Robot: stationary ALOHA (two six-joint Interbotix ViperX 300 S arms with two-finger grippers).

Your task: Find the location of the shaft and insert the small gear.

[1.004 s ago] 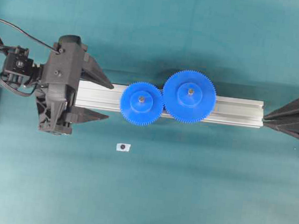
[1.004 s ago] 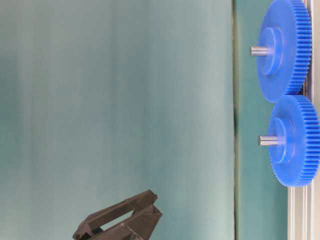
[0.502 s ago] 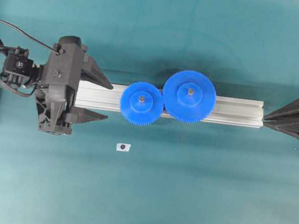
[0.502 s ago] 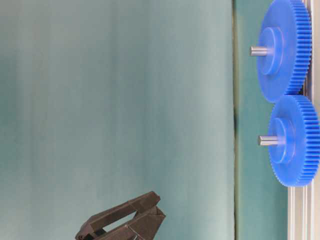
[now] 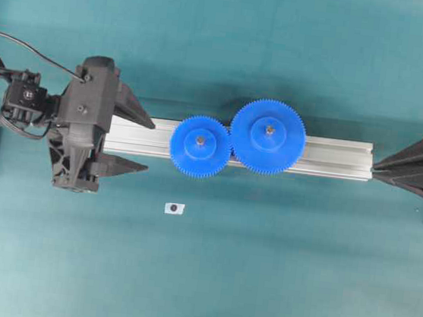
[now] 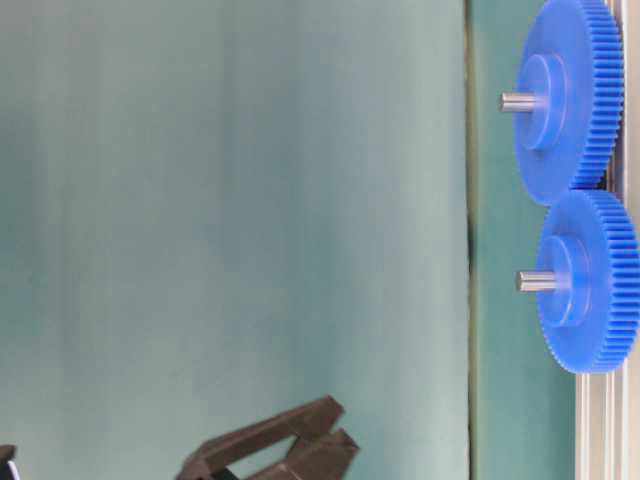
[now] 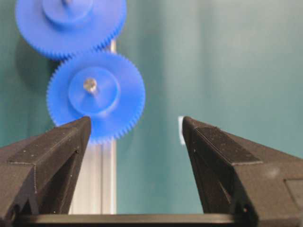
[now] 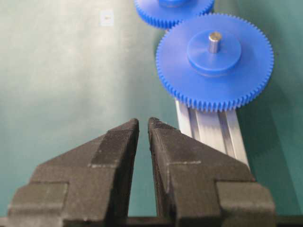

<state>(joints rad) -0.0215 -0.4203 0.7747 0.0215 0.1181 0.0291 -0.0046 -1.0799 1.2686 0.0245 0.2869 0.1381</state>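
Note:
The small gear [image 5: 200, 147] sits on the aluminium rail [image 5: 334, 157], meshed with the larger blue gear [image 5: 267, 136]. The shaft [image 6: 535, 281] is a grey pin poking out of its hub, and its tip [image 7: 89, 84] shows in the left wrist view. My left gripper [image 5: 150, 147] stands open at the rail's left end, short of the small gear [image 7: 96, 97], with nothing between its fingers. My right gripper [image 5: 374, 169] is shut and empty just off the rail's right end, with the larger gear [image 8: 215, 61] ahead of it.
A tiny white tag with a dark dot [image 5: 174, 208] lies on the teal mat in front of the rail. Black frame posts stand at the far left and right edges. The left gripper's fingers [image 6: 290, 428] show at the bottom of the table-level view.
My left gripper has drawn back a little to the left along the rail, still open. Both gears and the right gripper have not moved.

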